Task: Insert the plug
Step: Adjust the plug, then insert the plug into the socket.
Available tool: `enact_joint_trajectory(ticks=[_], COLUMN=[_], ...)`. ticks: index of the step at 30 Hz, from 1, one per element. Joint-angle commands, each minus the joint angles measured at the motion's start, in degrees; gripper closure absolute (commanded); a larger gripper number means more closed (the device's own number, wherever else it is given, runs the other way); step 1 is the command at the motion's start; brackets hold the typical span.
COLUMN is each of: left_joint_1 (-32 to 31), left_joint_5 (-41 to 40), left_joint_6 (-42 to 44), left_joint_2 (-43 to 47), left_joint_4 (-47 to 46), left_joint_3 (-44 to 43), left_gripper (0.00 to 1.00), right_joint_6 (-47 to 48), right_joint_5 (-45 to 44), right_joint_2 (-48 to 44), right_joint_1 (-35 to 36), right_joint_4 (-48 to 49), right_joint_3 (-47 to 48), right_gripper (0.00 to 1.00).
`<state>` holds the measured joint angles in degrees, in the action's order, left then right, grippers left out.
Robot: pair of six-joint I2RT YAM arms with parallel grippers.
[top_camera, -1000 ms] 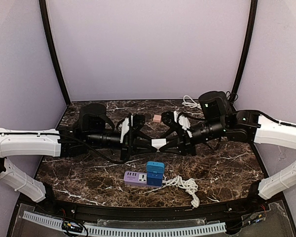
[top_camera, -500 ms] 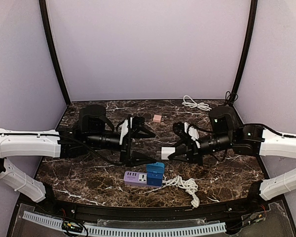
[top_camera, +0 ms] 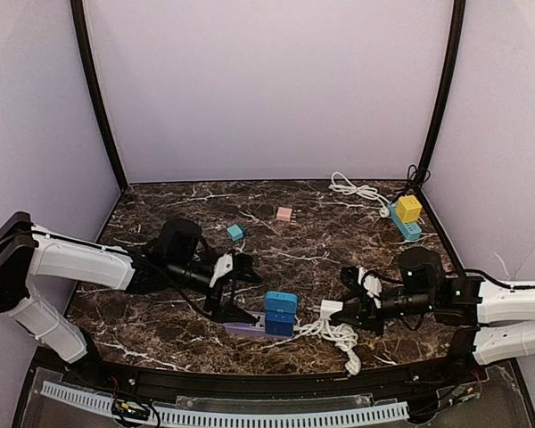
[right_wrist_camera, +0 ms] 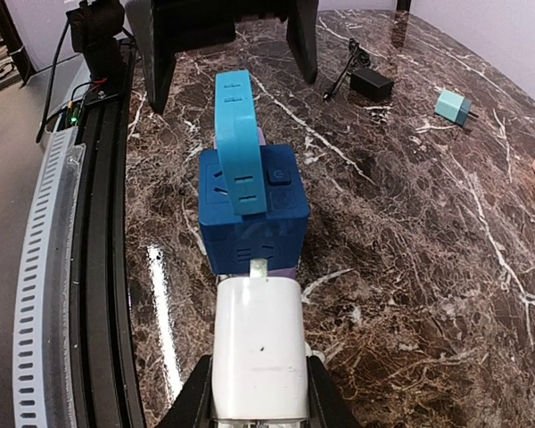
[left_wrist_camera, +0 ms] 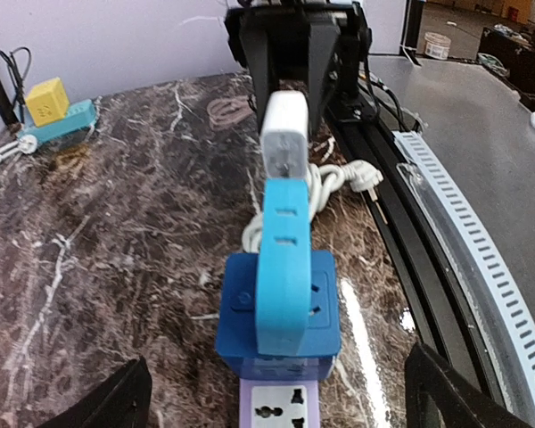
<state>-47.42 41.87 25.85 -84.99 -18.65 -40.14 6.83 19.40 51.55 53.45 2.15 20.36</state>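
the right gripper (right_wrist_camera: 257,399) is clamped on the white plug (right_wrist_camera: 259,348), one finger on each long side. the plug lies level, low over the table (top_camera: 160,214) at the front, its metal prongs pointing at the dark blue cube (right_wrist_camera: 250,223). in the top view there is a small gap between plug and cube; in the right wrist view a prong overlaps the cube's near face, so whether it touches cannot be told. the plug is not yet seated.

the cube sits on one end of a purple strip (left_wrist_camera: 281,412). a light blue adapter (right_wrist_camera: 239,143) is stuck into the top of the cube and stands up from it. a white cord (top_camera: 341,336) lies coiled on the table just beside the cube, under the plug.

the left gripper (top_camera: 238,290) has its jaws wide apart and holds nothing. it is on the far side of the cube from the plug, facing it, with the strip's free end between its fingers (left_wrist_camera: 116,401).

further back lie a small teal block (top_camera: 236,232) and a pink block (top_camera: 284,214). a yellow block (top_camera: 408,208) is at the right rear.
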Motion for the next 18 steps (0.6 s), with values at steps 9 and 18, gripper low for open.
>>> enact_joint_trajectory(ticks=[9,18], left_joint_1=[-0.04,-0.72], left_joint_5=[9.77,8.07], left_joint_6=[-7.79,-8.78], left_joint_2=[-13.29,-20.97], left_joint_4=[-28.33,-36.89], left_joint_3=[5.11,4.45], left_gripper=[0.08,0.16], right_joint_6=[1.16,1.35], right_joint_5=[3.23,6.05], right_joint_2=[6.29,11.63], right_joint_1=[-0.24,-0.19], right_joint_4=[11.9,19.53], right_joint_3=[-2.7,-4.27], right_gripper=[1.0,1.0])
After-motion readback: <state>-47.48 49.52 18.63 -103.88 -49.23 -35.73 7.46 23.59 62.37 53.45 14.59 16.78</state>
